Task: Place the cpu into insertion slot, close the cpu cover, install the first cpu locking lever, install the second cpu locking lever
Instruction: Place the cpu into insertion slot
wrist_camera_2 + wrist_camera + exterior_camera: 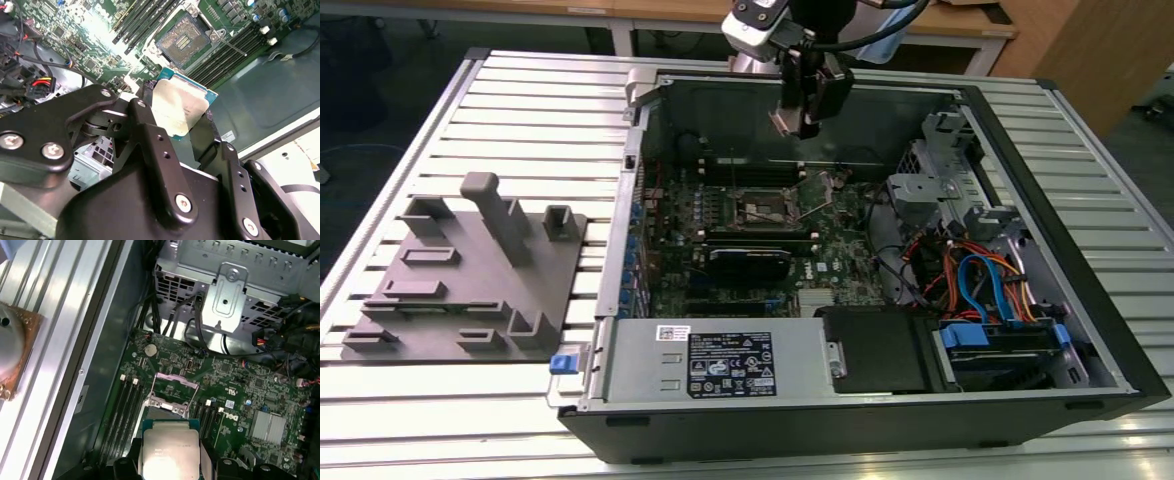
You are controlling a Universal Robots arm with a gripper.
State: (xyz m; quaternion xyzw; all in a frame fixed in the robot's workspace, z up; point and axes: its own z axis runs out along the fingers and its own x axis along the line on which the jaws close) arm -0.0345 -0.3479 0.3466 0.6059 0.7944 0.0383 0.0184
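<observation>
A: Well, where's the cpu (179,107)?
B: It's clamped by its edges between the gripper's (798,120) black fingers (150,140), with the silver top facing both wrist views.
A: And the insertion slot (182,40)?
B: It's uncovered with its contacts showing, on the green motherboard (235,385) inside the open computer case (854,430). The chip hangs above it, well apart.

The exterior view looks steeply down from high and well back over the desk (520,90) and open computer case (881,400), with the arm at twelve o'clock. Both wrist views sit close above the end effector (177,122), looking down past it, and share the cpu (169,452) and insertion slot (181,41).
</observation>
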